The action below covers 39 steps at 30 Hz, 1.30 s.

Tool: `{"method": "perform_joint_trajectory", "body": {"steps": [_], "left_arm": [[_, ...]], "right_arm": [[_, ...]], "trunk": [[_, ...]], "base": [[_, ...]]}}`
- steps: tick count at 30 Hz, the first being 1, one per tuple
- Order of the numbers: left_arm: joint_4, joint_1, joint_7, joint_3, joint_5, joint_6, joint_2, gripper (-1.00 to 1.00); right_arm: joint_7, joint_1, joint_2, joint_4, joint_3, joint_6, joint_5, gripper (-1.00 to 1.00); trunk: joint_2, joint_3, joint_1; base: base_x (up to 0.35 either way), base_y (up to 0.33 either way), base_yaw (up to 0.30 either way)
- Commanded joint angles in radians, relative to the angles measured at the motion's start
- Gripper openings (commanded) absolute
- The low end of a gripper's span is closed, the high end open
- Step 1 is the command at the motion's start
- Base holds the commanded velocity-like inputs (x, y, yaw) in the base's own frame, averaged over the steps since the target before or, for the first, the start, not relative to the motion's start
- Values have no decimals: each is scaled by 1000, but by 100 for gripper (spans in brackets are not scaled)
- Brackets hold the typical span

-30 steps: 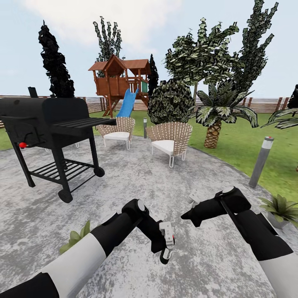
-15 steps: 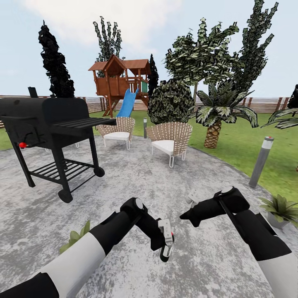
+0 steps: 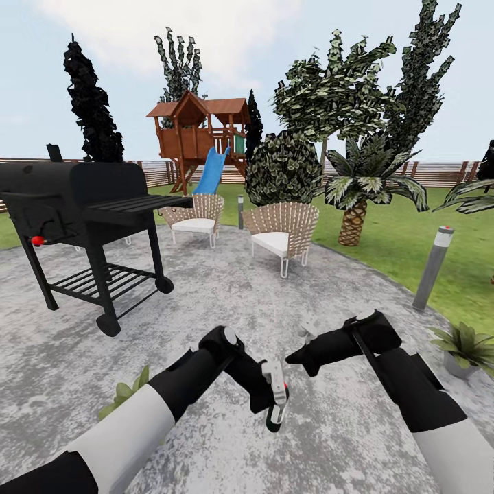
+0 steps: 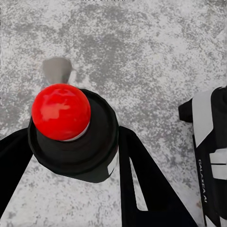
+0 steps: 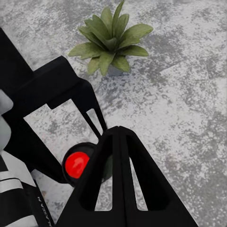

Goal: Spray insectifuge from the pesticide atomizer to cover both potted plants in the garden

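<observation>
Jaws of the left gripper (image 3: 274,405) are clamped on the pesticide atomizer (image 4: 71,132), its red dot facing the left wrist camera, held low over the paved patio (image 3: 206,288). Whether the right gripper (image 3: 296,357) is parted or closed, I cannot tell. One potted plant (image 3: 125,394) sits beside the left arm, another (image 3: 465,346) at the patio's right edge. Beyond stand a black grill (image 3: 75,199) and two chairs (image 3: 283,233).

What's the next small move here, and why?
Probably bring the left gripper inward toward the right gripper: it is clamped on the pesticide atomizer, and the right one is closing in on its top.
</observation>
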Motion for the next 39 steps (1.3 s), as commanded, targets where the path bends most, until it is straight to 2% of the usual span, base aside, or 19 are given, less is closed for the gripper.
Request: {"method": "perform_joint_trajectory", "body": {"steps": [1,6,8,10,13,39], "left_arm": [[-2,-1,-5,3,-5,11,0,-100],[-2,-12,-6,18,-5,12,1,-100],[-2,-14,-6,43,-5,11,2,-100],[-2,-17,-7,85,-5,11,2,-100],[-2,-34,-7,102,-5,12,2,-100],[1,-42,-7,107,-7,12,2,-100]], "right_arm": [[10,-1,0,-1,1,6,11,-100],[10,-1,1,-2,1,6,11,-100],[10,-1,0,-2,1,6,11,-100],[10,-1,1,-1,1,6,11,-100],[10,-1,1,-2,1,6,11,-100],[10,-1,1,-2,2,6,11,-100]], "trunk": [[-1,-1,0],[-1,-1,0],[-1,-1,0],[-1,-1,0],[-1,-1,0],[-1,-1,0]], "base": [[0,0,0],[0,0,0],[0,0,0],[0,0,0],[0,0,0],[0,0,0]]}}
